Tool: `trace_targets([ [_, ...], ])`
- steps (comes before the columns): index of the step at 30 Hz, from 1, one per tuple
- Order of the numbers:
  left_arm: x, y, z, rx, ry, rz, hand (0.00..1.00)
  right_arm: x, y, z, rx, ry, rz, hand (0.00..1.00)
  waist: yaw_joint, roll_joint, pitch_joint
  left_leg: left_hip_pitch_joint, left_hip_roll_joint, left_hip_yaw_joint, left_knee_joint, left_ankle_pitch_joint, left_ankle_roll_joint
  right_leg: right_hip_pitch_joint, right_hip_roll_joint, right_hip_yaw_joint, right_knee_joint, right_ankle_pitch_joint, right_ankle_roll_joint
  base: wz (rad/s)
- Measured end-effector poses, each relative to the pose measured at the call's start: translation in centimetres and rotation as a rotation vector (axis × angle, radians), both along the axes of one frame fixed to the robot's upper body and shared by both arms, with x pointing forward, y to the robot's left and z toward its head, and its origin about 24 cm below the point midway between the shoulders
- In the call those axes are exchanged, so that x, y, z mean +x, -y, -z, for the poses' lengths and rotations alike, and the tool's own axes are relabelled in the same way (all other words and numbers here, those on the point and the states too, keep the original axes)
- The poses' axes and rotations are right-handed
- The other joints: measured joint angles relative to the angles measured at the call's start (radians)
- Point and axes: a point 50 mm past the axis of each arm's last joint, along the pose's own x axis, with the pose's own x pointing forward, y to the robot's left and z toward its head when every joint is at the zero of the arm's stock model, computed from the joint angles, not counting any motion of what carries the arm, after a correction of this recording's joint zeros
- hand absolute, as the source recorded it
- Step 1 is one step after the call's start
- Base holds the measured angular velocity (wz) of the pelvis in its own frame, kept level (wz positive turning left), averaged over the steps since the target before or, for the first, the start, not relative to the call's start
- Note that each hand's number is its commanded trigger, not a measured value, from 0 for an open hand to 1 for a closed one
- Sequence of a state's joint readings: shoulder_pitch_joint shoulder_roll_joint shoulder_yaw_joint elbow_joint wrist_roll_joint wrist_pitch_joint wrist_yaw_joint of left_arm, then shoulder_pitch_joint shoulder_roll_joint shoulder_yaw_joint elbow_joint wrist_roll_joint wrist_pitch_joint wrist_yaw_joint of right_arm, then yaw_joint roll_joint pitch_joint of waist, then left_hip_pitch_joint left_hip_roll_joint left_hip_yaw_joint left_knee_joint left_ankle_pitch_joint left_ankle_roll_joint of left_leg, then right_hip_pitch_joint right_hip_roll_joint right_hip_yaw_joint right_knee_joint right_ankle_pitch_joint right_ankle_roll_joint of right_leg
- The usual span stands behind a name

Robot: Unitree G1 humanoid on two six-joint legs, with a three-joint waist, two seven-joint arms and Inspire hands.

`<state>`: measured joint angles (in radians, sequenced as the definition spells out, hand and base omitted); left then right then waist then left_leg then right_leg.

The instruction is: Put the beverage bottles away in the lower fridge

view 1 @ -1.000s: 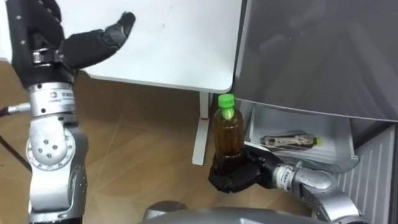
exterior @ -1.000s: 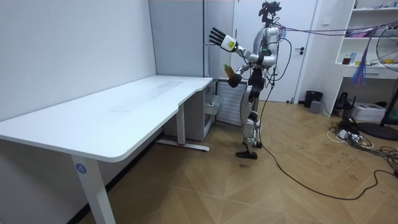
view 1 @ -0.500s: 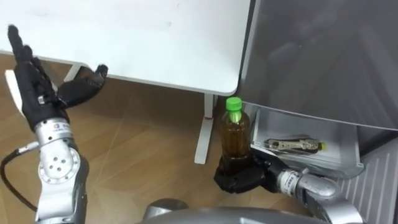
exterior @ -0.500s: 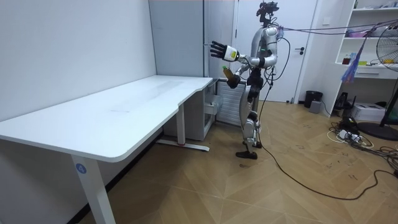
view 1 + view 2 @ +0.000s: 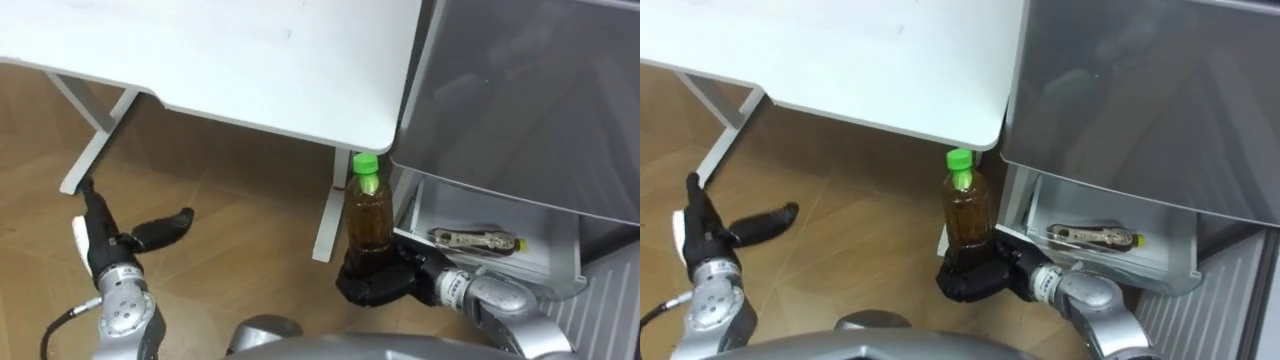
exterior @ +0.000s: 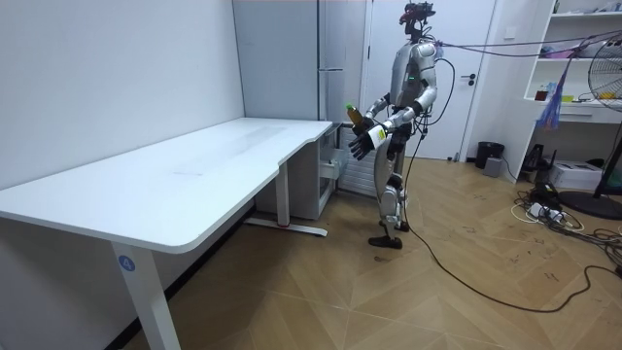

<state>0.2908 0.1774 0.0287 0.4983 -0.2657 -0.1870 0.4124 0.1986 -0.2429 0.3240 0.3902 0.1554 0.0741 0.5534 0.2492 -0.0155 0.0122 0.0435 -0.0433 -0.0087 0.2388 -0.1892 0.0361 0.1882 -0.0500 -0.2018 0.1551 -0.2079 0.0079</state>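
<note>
A brown drink bottle (image 5: 368, 212) with a green cap stands upright in my right hand (image 5: 376, 282), whose dark fingers are curled round its base. It is held just left of a white fridge bin (image 5: 545, 255), below the grey fridge door (image 5: 530, 100). Another bottle (image 5: 476, 238) lies on its side in that bin. My left hand (image 5: 112, 244) hangs low at the left over the wooden floor, fingers straight and thumb spread, holding nothing. In the room view I stand at the end of the desk beside the fridge (image 6: 292, 58), the bottle (image 6: 356, 114) at waist height.
The white desk (image 5: 230, 60) reaches across the top left, its corner next to the fridge door. A white desk leg (image 5: 326, 220) stands right behind the bottle. Open wooden floor (image 5: 230, 250) lies to the left.
My left hand has dropped from high in front of the desk to low by my side. The bottle stays in my right hand, in about the same place.
</note>
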Motion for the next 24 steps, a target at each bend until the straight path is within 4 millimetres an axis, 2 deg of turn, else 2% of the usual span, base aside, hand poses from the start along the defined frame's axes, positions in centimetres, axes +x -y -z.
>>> trace_targets([
  [2, -1.3, 0.1, 1.4, -0.012, -0.095, -0.012, 0.00, 0.0, -0.2, 0.1, 0.021, -0.016, 0.025, 1.00, -0.003, -0.002, 0.0022, 0.000, -0.001, 0.000, -0.001, 0.000, 0.000, 0.000, 0.000, 0.002, -0.001, 0.000, 0.000, -0.02],
  [7, -3.4, 0.4, 3.2, -0.022, -0.243, -0.010, 0.00, 0.1, -0.1, 0.1, 0.010, -0.016, 0.055, 1.00, -0.007, -0.013, 0.0031, -0.014, -0.002, -0.002, 0.004, 0.000, 0.000, -0.011, 0.000, -0.001, -0.001, 0.001, 0.000, 0.00],
  [12, -5.4, 0.6, 4.6, -0.023, -0.389, 0.035, 0.00, 0.1, -0.1, 0.5, 0.011, -0.040, 0.055, 1.00, -0.036, -0.010, 0.0037, -0.027, -0.001, 0.003, 0.003, 0.000, 0.000, -0.023, 0.000, 0.001, 0.002, 0.001, 0.000, 0.00],
  [14, -6.0, 1.2, 5.1, -0.064, -0.430, 0.090, 0.00, 0.0, 0.0, 0.7, 0.003, -0.054, 0.057, 1.00, -0.052, -0.008, 0.0036, -0.036, -0.002, 0.004, 0.002, 0.000, 0.001, -0.030, -0.001, 0.002, 0.006, 0.001, 0.000, 0.00],
  [16, -6.4, 1.7, 5.4, -0.096, -0.452, 0.133, 0.00, -0.1, 0.1, 0.8, -0.002, -0.062, 0.057, 1.00, -0.055, -0.006, 0.0042, -0.035, -0.002, 0.007, 0.000, 0.000, 0.001, -0.029, 0.000, 0.004, 0.005, 0.001, 0.000, -0.02],
  [21, -6.6, 2.5, 5.9, -0.110, -0.510, 0.282, 0.00, 0.1, 0.2, 0.6, -0.001, -0.052, 0.057, 1.00, -0.093, -0.004, 0.0006, -0.050, -0.001, 0.010, 0.003, 0.000, 0.001, -0.043, 0.000, 0.005, 0.004, 0.001, 0.000, 0.00],
  [24, -6.4, 3.2, 6.2, -0.125, -0.536, 0.363, 0.00, 0.5, 0.3, 0.6, -0.007, -0.047, 0.061, 1.00, -0.115, 0.006, -0.0003, -0.053, -0.002, 0.010, 0.002, 0.000, 0.001, -0.045, -0.001, 0.004, 0.005, 0.002, 0.001, 0.01],
])
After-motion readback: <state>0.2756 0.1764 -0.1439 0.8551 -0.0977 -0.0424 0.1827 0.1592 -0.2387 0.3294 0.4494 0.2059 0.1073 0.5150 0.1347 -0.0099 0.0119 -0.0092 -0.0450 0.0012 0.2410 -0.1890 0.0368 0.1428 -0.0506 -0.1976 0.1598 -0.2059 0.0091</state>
